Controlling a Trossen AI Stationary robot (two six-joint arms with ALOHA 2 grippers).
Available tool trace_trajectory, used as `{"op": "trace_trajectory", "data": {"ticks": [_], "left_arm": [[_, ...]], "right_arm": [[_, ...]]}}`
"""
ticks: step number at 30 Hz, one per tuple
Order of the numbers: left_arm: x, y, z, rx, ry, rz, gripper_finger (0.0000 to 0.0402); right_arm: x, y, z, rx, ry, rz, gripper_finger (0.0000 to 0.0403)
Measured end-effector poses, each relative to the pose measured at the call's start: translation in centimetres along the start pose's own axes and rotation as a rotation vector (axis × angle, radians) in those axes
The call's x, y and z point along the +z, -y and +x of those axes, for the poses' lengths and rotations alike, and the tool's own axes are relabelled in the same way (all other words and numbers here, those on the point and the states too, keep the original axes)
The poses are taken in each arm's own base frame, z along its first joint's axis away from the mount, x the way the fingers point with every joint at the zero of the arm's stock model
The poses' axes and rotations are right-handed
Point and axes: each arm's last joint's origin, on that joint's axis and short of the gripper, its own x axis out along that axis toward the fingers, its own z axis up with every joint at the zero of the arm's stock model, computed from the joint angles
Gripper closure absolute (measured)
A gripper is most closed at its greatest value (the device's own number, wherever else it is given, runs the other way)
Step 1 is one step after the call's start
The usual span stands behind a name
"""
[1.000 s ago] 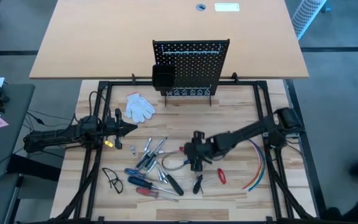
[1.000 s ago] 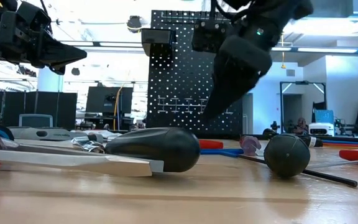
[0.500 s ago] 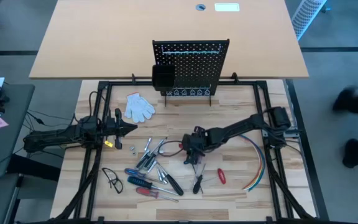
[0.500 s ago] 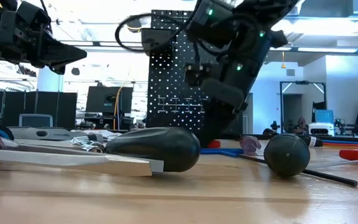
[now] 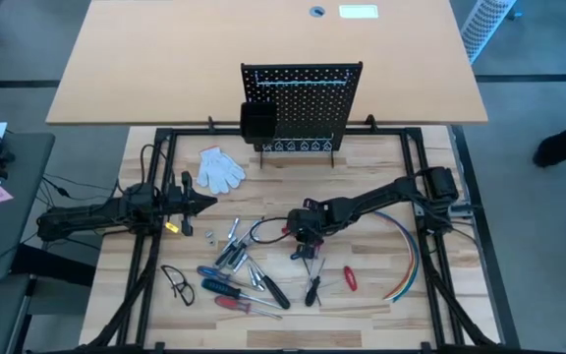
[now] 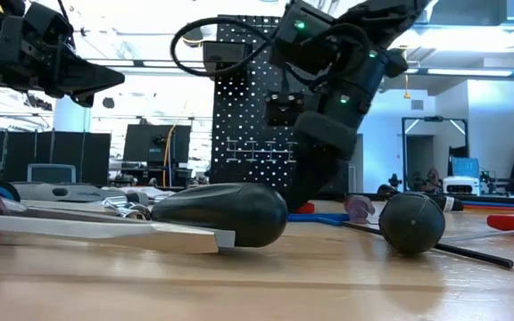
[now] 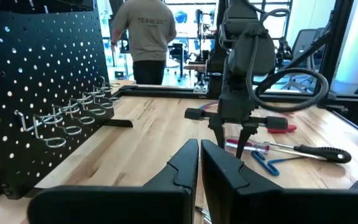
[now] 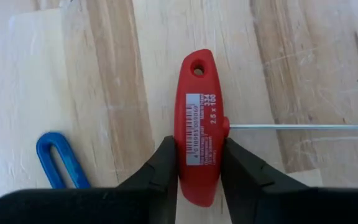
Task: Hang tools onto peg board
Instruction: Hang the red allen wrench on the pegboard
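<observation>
While the left gripper (image 5: 207,204) waits shut above the table's left side, the right gripper (image 8: 199,163) stands low at mid-table, fingers clamped on a red T-handle key (image 8: 197,124) lying flat. Its thin shaft runs out of frame. The peg board (image 5: 303,106) stands behind.

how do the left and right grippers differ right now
The left gripper has its fingers shut on nothing; the right gripper has its fingers pressed against both sides of the red T-handle key. The left gripper hangs level, well above the table; the right gripper points down at the tabletop, where the key lies. Both are dark two-finger grippers.
</observation>
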Motion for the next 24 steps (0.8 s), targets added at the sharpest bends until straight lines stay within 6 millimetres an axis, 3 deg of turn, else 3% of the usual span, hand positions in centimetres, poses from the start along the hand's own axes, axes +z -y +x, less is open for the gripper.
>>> {"op": "trace_trajectory", "data": {"ticks": [4,13,17,24], "left_arm": [[0.0,0.0,0.0,0.000,0.000,0.000,0.0385],[0.1,0.0,0.0,0.001,0.011,-0.017,0.0385],[0.7,0.0,0.0,0.007,0.068,-0.045,0.0385],[1.8,0.4,0.6,-0.052,0.222,0.153,0.0385]], "right_arm": [[-2.2,0.1,-2.1,0.043,0.073,-0.009,0.0309],[-8.1,2.3,-6.1,0.274,0.627,0.214,0.0309],[-9.3,2.6,-8.1,0.401,0.786,0.243,0.0309],[-8.2,2.8,-11.1,0.652,0.981,0.142,0.0309]]}}
